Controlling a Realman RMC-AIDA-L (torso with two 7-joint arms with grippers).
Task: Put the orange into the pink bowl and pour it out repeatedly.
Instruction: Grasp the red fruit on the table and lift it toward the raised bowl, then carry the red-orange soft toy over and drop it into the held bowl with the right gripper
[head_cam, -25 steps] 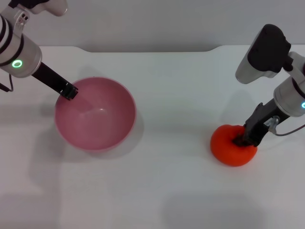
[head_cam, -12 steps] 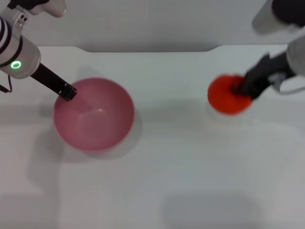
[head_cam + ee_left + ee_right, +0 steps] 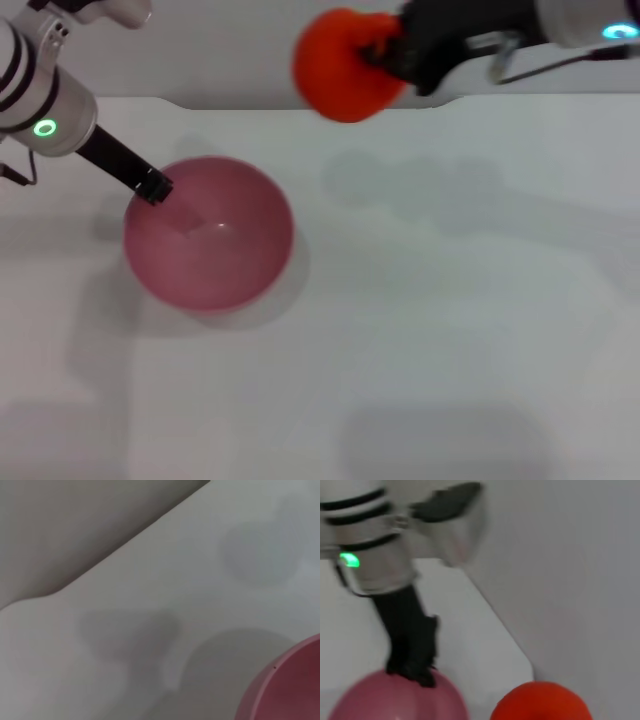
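The orange [image 3: 342, 66] hangs high in the air near the table's far edge, up and to the right of the pink bowl [image 3: 210, 235]. My right gripper [image 3: 385, 50] is shut on the orange from its right side. The bowl is held upright a little above the white table at the left, with nothing inside. My left gripper [image 3: 154, 187] is shut on the bowl's far-left rim. In the right wrist view the orange [image 3: 540, 702] shows close up beside the pink bowl [image 3: 400, 697], with the left gripper [image 3: 412, 667] on the rim. The left wrist view catches only an edge of the bowl [image 3: 290, 685].
The white table [image 3: 430, 330] stretches to the right and front of the bowl. A grey wall [image 3: 240, 50] runs behind the table's far edge.
My right gripper has lifted the orange off the table at the right and carried it up and left toward the bowl. The left gripper and bowl have shifted only slightly.
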